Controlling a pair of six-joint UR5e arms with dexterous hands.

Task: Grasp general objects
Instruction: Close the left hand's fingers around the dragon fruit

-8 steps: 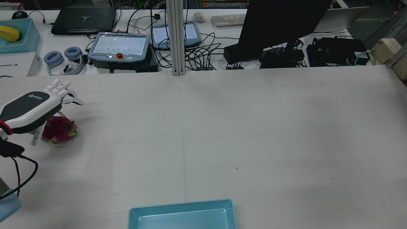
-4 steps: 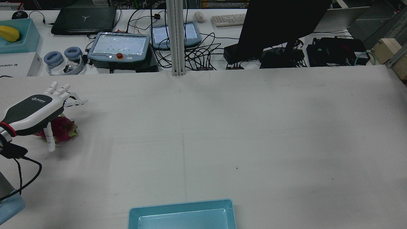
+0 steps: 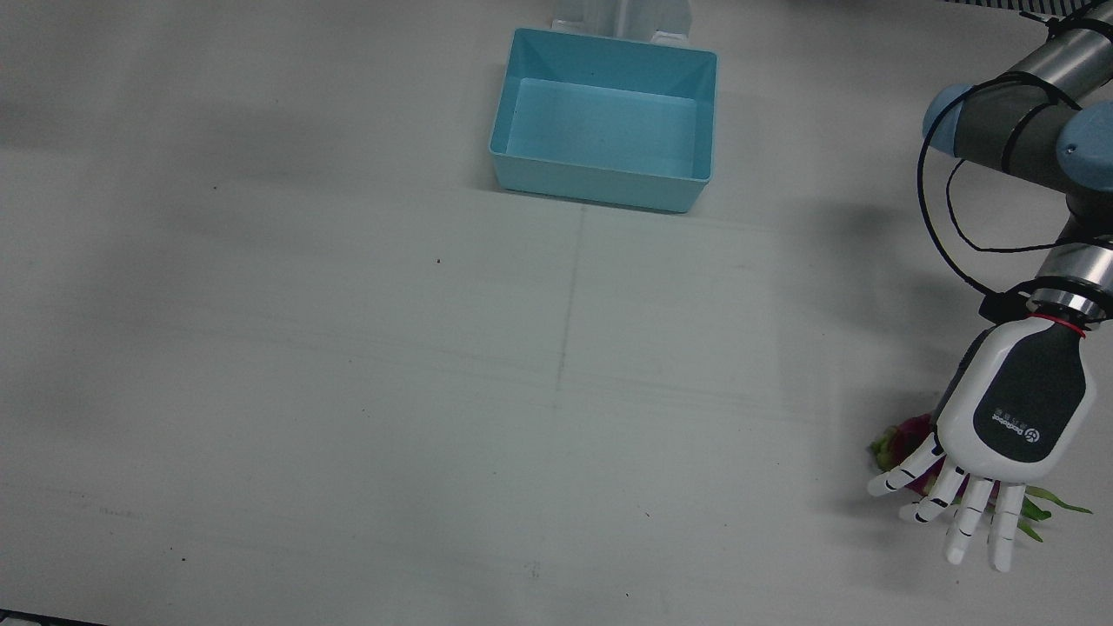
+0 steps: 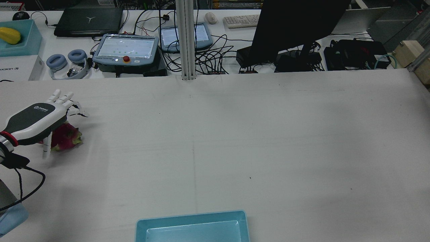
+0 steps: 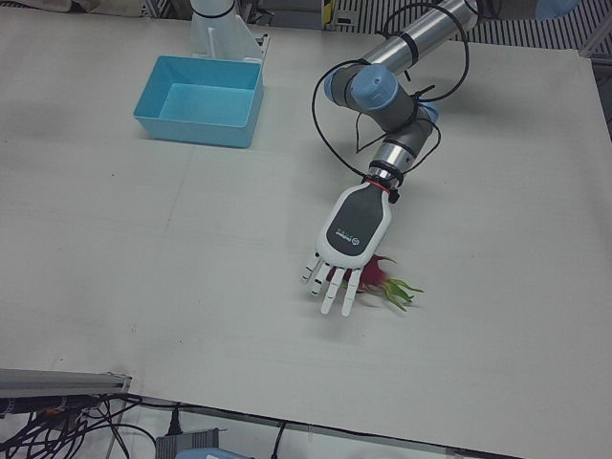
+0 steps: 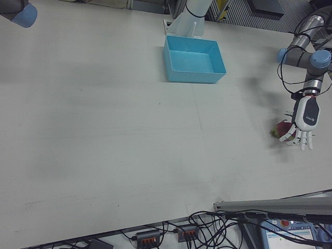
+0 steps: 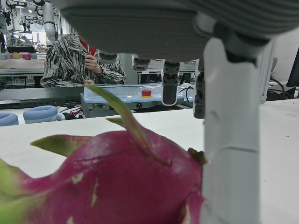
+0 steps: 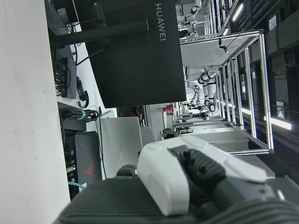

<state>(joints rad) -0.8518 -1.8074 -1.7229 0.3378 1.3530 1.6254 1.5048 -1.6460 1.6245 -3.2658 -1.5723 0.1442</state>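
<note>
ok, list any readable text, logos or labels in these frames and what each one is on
"HUAWEI": back of the large black monitor in the right hand view.
Round logo with small lettering on the dark back plate of the left robot hand: too small to read.
Dark lettering on the white cardboard box at the rear view's left edge: cut off, not readable.
Nothing else legible.

We note an empty blue bin [image 3: 603, 120] on the white table [image 3: 348, 391]; beyond the table, a teach pendant [image 4: 126, 48], headphones [image 4: 67, 62], black monitor [image 4: 295, 27].
</note>
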